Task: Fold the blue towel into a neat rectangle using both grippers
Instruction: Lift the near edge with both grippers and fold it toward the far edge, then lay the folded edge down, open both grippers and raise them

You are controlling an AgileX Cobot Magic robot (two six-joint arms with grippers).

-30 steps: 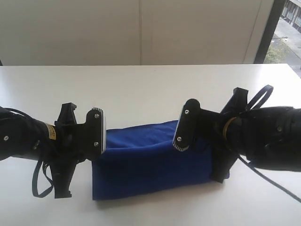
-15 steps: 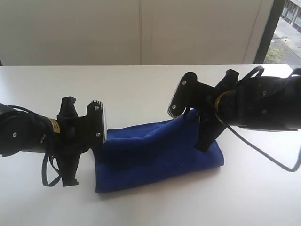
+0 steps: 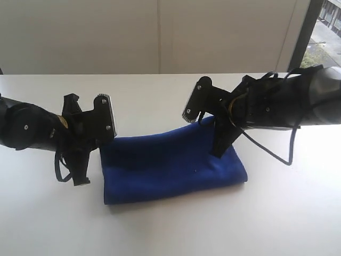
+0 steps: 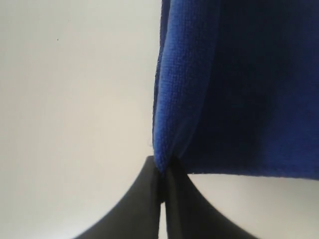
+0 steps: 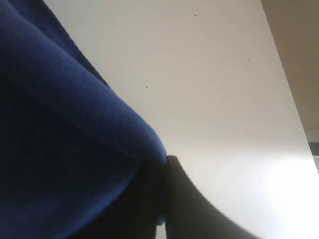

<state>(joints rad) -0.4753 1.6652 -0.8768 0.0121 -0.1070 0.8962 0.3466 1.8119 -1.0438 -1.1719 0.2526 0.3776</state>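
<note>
The blue towel (image 3: 170,165) lies doubled over on the white table (image 3: 160,96), a long strip running left to right. My left gripper (image 3: 108,136) is at its far left corner. In the left wrist view that gripper (image 4: 162,169) is shut on the corner of the towel (image 4: 239,89). My right gripper (image 3: 191,116) is at the far right corner. The right wrist view shows this gripper (image 5: 167,162) shut on the rounded fold of the towel (image 5: 60,139). Near both grips the far edge is lifted slightly off the table.
A pale wall (image 3: 160,37) stands behind the table, with a dark window frame (image 3: 301,32) at the far right. Black cables (image 3: 277,154) loop off the right arm, others (image 3: 61,173) hang below the left arm. Bare table (image 3: 176,234) lies in front of the towel.
Both grippers have moved toward the far side of the table, still holding the towel. The towel has slid back with them and now lies flatter.
</note>
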